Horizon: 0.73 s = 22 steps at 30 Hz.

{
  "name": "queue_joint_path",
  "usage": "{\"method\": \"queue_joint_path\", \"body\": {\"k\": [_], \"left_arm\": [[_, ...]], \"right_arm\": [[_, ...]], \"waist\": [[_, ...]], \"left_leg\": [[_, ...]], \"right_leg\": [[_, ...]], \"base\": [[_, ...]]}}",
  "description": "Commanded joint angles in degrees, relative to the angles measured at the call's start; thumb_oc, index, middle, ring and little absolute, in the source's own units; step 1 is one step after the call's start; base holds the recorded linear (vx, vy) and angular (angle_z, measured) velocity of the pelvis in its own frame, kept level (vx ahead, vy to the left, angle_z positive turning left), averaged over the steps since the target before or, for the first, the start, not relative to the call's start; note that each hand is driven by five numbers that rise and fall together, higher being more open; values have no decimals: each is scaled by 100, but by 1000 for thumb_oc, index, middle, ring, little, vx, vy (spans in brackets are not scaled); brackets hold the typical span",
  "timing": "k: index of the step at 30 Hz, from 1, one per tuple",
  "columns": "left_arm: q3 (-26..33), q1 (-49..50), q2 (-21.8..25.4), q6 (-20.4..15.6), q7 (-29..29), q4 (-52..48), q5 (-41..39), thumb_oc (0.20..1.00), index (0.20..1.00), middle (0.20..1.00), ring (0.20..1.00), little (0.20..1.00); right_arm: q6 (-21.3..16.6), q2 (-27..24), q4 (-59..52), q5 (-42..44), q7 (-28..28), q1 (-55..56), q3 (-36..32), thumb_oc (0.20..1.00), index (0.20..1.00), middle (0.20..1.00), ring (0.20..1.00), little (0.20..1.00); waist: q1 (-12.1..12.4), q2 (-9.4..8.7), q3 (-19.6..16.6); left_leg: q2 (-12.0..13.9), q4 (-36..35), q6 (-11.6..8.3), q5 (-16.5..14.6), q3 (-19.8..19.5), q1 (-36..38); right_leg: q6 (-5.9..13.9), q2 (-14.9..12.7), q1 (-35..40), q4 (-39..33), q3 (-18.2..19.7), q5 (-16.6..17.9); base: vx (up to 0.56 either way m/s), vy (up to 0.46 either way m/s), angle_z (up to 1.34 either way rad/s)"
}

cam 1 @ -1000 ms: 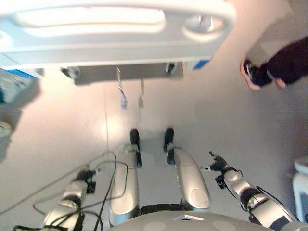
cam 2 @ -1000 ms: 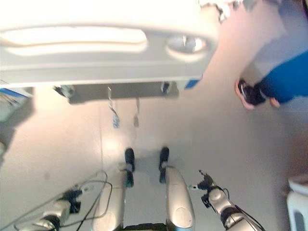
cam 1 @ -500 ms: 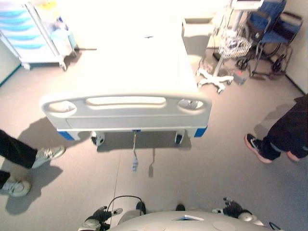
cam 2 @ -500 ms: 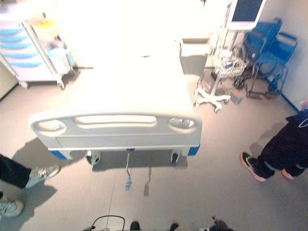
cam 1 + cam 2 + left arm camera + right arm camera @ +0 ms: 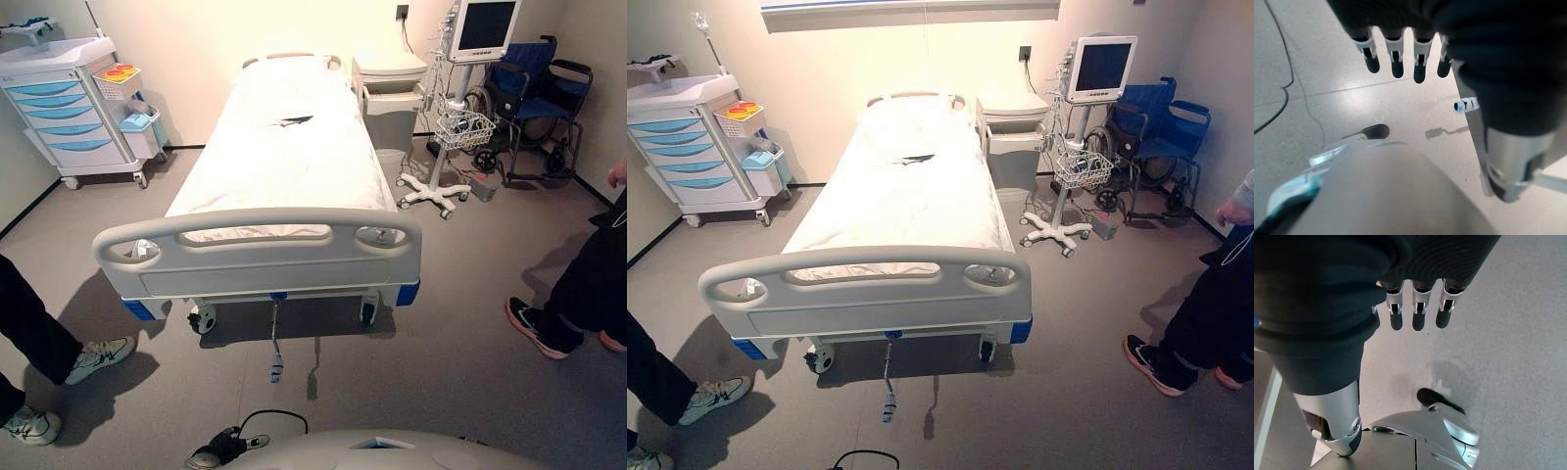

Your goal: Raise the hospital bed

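Observation:
The hospital bed (image 5: 274, 147) stands straight ahead, with a white mattress and its grey footboard (image 5: 260, 264) facing me. Under the footboard's middle a thin crank handle (image 5: 276, 364) with a blue and white tip hangs down to just above the floor; that tip (image 5: 1465, 105) also hangs above the floor in the left wrist view. My left hand (image 5: 217, 451) hangs low at the bottom edge, well short of the bed. Its fingers (image 5: 1397, 58) are straight and hold nothing. My right hand (image 5: 1413, 308) hangs over bare floor, fingers straight and empty.
A cart with blue drawers (image 5: 69, 113) stands at the back left. A bedside cabinet (image 5: 392, 88), a monitor on a wheeled stand (image 5: 468, 59) and a blue wheelchair (image 5: 544, 98) are at the back right. One person's legs (image 5: 59, 352) are left of the bed, another's (image 5: 578, 294) right.
The camera has tilted up from the floor and my arms to the whole bed and room. The bed has not moved; both hands still hang low.

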Motion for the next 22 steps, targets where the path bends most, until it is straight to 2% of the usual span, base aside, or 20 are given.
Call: {"method": "queue_joint_path", "body": {"k": [1,22], "left_arm": [[143,-189,14,-109,13,73,355,1000,1000,1000,1000,1000],[269,-150,94,-133,129,186,448,1000,1000,1000,1000,1000]], "right_arm": [[-9,219,270,197,-26,-304,53,1000,1000,1000,1000,1000],[-104,289,-111,167,-81,-246,236,1000,1000,1000,1000,1000]], "waist": [[10,-356,-32],[52,-464,-133]], "left_leg": [[-456,-261,102,229,153,90],[-447,-261,114,196,133,74]], "right_leg": [[620,-15,284,-723,216,720],[608,-8,296,-785,232,743]], "base": [[0,0,0],[-11,-8,0]]}}
